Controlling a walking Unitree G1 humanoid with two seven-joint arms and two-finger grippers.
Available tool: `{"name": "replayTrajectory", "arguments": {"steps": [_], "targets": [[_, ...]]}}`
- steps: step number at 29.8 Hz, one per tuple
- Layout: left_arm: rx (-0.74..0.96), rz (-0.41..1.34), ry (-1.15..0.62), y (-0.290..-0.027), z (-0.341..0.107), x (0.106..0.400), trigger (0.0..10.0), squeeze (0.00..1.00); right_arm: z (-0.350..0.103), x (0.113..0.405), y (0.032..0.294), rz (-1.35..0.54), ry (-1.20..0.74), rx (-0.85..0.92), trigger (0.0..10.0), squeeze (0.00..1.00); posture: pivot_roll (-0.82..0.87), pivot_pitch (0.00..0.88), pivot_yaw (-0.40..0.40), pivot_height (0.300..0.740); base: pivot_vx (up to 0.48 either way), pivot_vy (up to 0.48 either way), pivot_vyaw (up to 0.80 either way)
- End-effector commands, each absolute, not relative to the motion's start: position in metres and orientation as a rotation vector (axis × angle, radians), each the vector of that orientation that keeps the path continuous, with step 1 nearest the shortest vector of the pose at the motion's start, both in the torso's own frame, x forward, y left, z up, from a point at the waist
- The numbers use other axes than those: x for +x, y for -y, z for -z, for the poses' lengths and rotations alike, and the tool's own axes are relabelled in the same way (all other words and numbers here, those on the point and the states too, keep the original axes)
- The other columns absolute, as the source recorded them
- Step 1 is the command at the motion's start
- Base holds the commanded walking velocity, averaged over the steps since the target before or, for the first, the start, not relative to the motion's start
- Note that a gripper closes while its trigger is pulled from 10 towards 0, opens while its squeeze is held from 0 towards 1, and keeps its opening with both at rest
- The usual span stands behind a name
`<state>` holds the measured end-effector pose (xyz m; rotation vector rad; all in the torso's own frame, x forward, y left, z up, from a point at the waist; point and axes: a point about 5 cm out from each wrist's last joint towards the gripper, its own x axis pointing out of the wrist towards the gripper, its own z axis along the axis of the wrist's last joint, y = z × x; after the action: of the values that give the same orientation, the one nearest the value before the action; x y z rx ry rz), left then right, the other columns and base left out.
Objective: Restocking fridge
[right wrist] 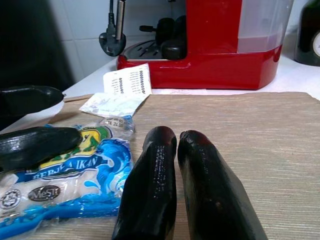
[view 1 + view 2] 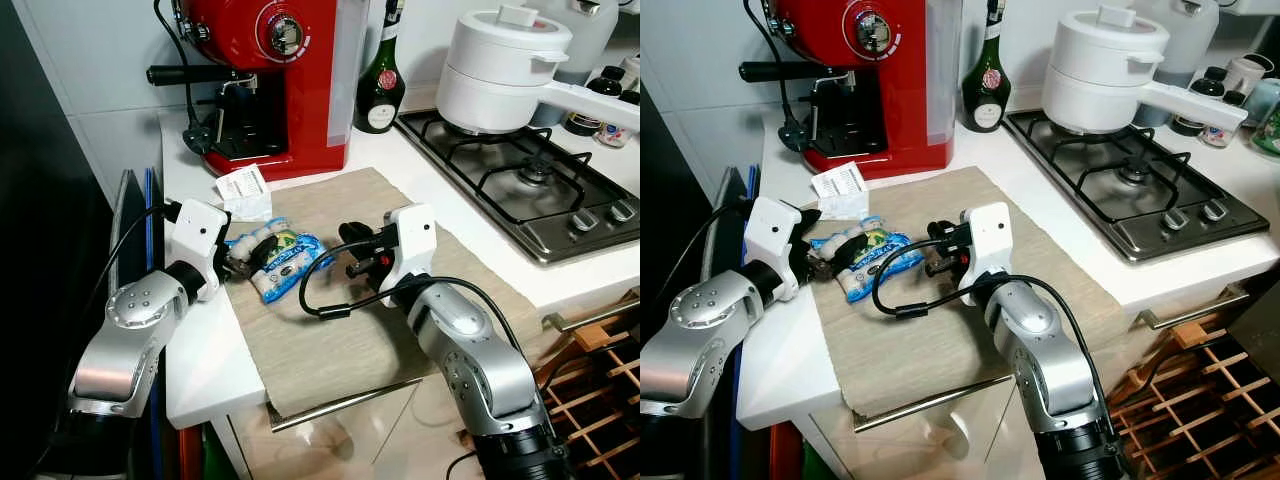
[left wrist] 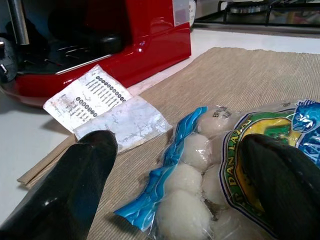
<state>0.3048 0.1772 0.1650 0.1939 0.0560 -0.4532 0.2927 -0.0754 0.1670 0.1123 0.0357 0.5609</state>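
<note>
1. I have the left tool at the near end of the fish ball packet, which lies flat on the woven mat on the tabletop, in front of the red coffee machine.
2. Its fingers stand apart: in the left wrist view one rests on top of the packet, the other sits just off its edge near the paper receipt. Nothing is clamped yet.
3. The right tool has its fingers pressed together, holding nothing, just beside the packet's other end.
4. My worry is the plastic film. It looks slick and loose, so if I close now I may pinch only a fold of wrapper and the balls could slide out of the grip on the lift.
5. The receipt lies close to the outer finger and could be caught along with the packet.
6. The right arm's dangling cable hangs near the packet and may snag it.
</note>
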Motion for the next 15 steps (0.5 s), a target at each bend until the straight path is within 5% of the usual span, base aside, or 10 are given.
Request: {"name": "replayTrajectory", "arguments": {"steps": [1, 5, 6, 15], "targets": [[0.197, 0.440, -0.077, -0.1846, -0.1614, 0.3036, 10.0, 1.00, -0.1676, 0.2930, 0.0763, -0.563, -0.033, 0.100, 10.0, 0.00, -0.05, 0.000, 0.003, 0.740, 0.000, 0.000, 0.00], [0.206, 0.443, -0.091, -0.1848, -0.1604, 0.3043, 10.0, 1.00, -0.1675, 0.2938, 0.0768, -0.561, -0.032, 0.097, 10.0, 0.00, -0.05, 0.000, 0.005, 0.740, 0.000, 0.000, 0.00], [0.207, 0.441, -0.090, -0.1848, -0.1616, 0.3053, 10.0, 0.00, -0.1676, 0.2942, 0.0770, -0.559, -0.030, 0.095, 10.0, 0.00, -0.05, 0.000, 0.005, 0.740, 0.000, 0.000, 0.00], [0.169, 0.442, -0.086, -0.1868, -0.1658, 0.3076, 10.0, 0.00, -0.1673, 0.2951, 0.0768, -0.554, -0.028, 0.094, 10.0, 0.00, -0.05, 0.000, 0.009, 0.740, 0.000, 0.103, 0.00]]}}
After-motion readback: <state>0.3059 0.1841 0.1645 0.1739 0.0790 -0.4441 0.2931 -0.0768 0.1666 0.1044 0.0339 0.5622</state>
